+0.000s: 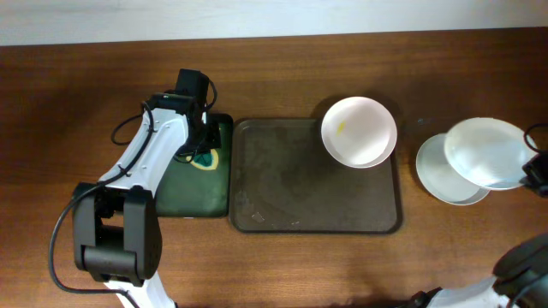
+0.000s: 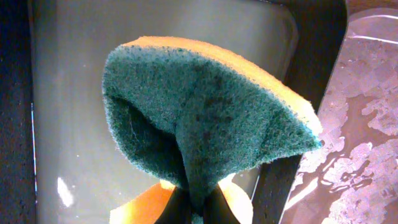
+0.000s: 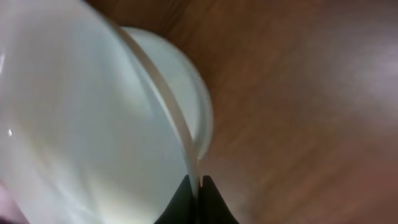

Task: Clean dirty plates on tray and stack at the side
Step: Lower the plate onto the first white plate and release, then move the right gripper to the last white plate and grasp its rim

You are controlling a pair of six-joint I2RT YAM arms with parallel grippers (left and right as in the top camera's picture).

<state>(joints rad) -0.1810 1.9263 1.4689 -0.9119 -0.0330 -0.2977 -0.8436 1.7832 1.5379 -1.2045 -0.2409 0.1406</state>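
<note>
A white plate (image 1: 359,130) with a small yellow smear sits at the back right corner of the dark brown tray (image 1: 291,197). To the right of the tray a second plate (image 1: 441,178) lies on the table. My right gripper (image 1: 531,171) is shut on the rim of a third plate (image 1: 486,151), held tilted just over the second one; the right wrist view shows the held plate (image 3: 81,124) with the lower plate (image 3: 186,81) behind it. My left gripper (image 2: 199,208) is shut on a green and yellow sponge (image 2: 205,112) over the dark green tray (image 1: 193,188).
The dark green black-rimmed tray lies directly left of the brown tray. The brown tray's surface looks wet in the left wrist view (image 2: 367,124). A black cable (image 1: 128,128) loops beside the left arm. A wall runs along the table's far edge.
</note>
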